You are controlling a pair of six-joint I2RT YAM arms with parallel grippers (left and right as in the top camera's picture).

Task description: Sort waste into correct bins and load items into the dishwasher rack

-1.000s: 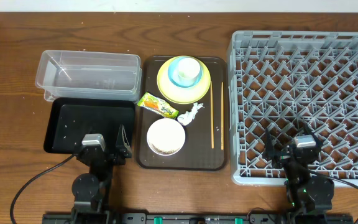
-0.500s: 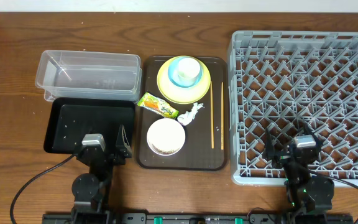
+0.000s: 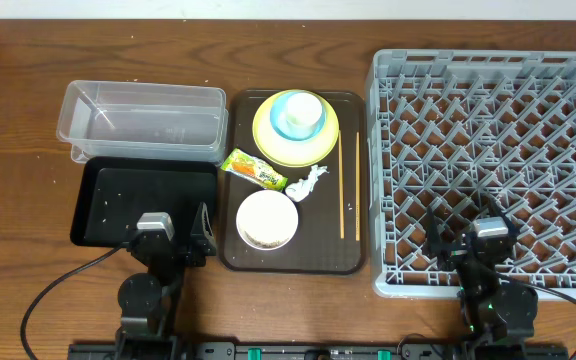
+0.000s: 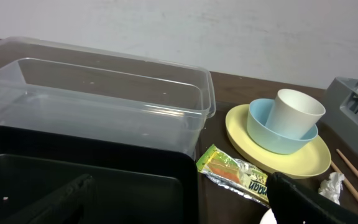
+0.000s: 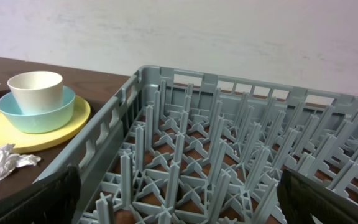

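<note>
The yellow-green plate [image 3: 295, 130] holds the light blue cup [image 3: 298, 122] with the small white cup [image 3: 303, 106] inside; they also show in the left wrist view [image 4: 278, 146]. The green-and-orange wrapper [image 3: 253, 169], white paper scrap [image 3: 308, 183], white bowl [image 3: 266, 220] and two chopsticks [image 3: 349, 185] lie on the brown tray. The clear tub [image 3: 143, 120] and black tray [image 3: 143, 200] are at left, the grey rack [image 3: 488, 150] at right. My left gripper [image 3: 173, 232] is open and empty over the black tray's near edge. My right gripper [image 3: 488, 232] is open and empty over the rack's near edge.
The brown serving tray [image 3: 236, 255] sits between the bins and the rack. Bare wooden table [image 3: 18, 150] lies to the left and behind. A few white specks lie in the black tray. Black cables run along the front edge.
My left gripper has shifted slightly to the right. Nothing else has moved.
</note>
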